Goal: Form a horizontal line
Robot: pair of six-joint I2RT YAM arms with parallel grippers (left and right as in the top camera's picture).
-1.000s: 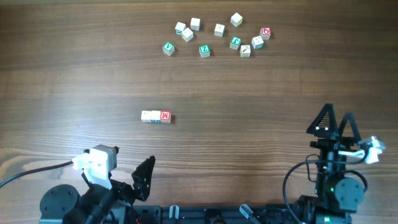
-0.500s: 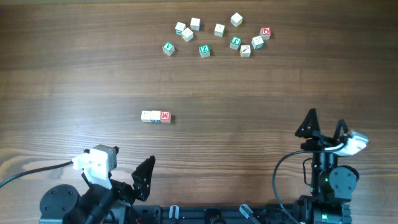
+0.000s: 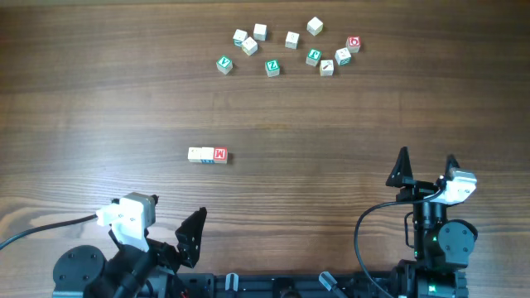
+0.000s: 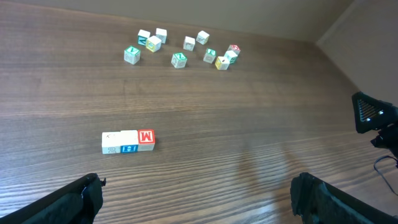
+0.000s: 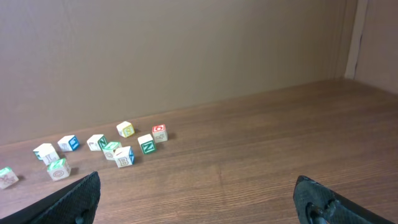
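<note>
Three pale wooden cubes touch side by side in a horizontal row at the table's middle left. The red "M" cube [image 3: 219, 155] is on the right, the blue-marked cube [image 3: 207, 155] in the middle and the third, faintly marked cube [image 3: 195, 154] on the left. In the left wrist view they are the "M" cube [image 4: 146, 139], the blue-marked cube [image 4: 129, 140] and the pale cube [image 4: 111, 142]. My left gripper [image 3: 189, 236] [image 4: 199, 199] is open and empty, near the front edge below the row. My right gripper [image 3: 426, 165] [image 5: 199, 199] is open and empty at the front right.
Several loose letter cubes [image 3: 290, 45] lie scattered at the back centre, some green-lettered. The one with a red round letter [image 3: 354, 43] is at the right end. The group also shows in the left wrist view [image 4: 183, 48] and the right wrist view [image 5: 99, 149].
My right gripper has swung to the left and drawn back slightly. The left arm and all the cubes have not moved.
</note>
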